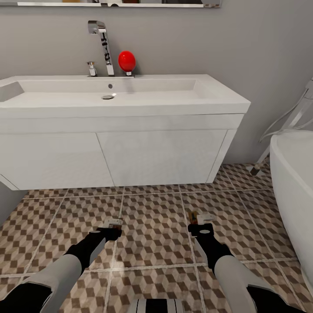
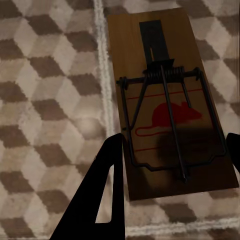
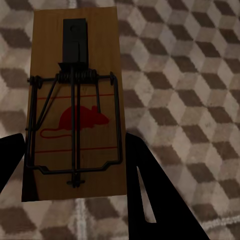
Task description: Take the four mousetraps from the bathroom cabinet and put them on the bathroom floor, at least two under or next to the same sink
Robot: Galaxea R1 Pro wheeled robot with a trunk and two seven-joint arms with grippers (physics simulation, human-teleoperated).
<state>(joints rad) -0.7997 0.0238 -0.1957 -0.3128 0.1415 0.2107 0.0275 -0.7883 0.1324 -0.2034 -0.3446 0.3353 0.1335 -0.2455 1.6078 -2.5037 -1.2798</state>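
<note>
Bathroom floor [image 1: 156, 243] is big square tiles with a brown, beige and cream cube print and pale grout; it spreads under both arms. Straight ahead a wide white trough sink [image 1: 130, 98] sits on a white vanity unit [image 1: 117, 161] with two plain door fronts, against a grey wall [image 1: 243, 48]. Tall angular chrome tap [image 1: 102, 45] at the back rim, a red egg-shaped object [image 1: 127, 61] just beside it, round drain [image 1: 108, 96] in the basin. White bathtub [image 1: 295, 187] edge on the right with a chrome hose fitting [image 1: 300, 115] above it. Left gripper [image 1: 114, 227] is clamped on one mousetrap [image 2: 170, 100]: tan wood board, dark wire spring and bar, black plate at one end, red mouse silhouette with thin red lines; a black finger [image 2: 102, 195] presses each long edge. Right gripper [image 1: 201, 221] is closed the same way on a second mousetrap [image 3: 75, 105], same print, fingers [image 3: 150, 195] on both sides. Both traps hang over the tiles in front of the vanity; whether they touch the floor cannot be told. No readable writing anywhere.
</note>
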